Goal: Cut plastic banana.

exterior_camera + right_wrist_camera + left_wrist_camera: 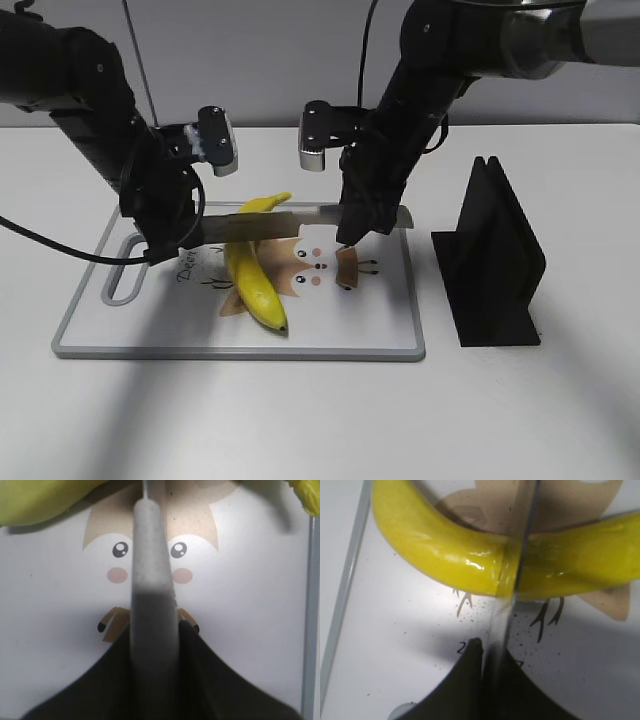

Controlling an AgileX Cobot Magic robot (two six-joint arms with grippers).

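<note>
Your plastic banana (255,275) lies on the white cutting board (390,320), and the knife (270,225) rests across its upper half. In the left wrist view the blade already sits in a groove through the yellow body, so I judge the cut under way but unfinished; the halves have not parted. The left pincer (175,235) grips the blade end, the right pincer (360,225) clamps the handle. A black stand (495,265) waits on the worktop (300,420).
</note>
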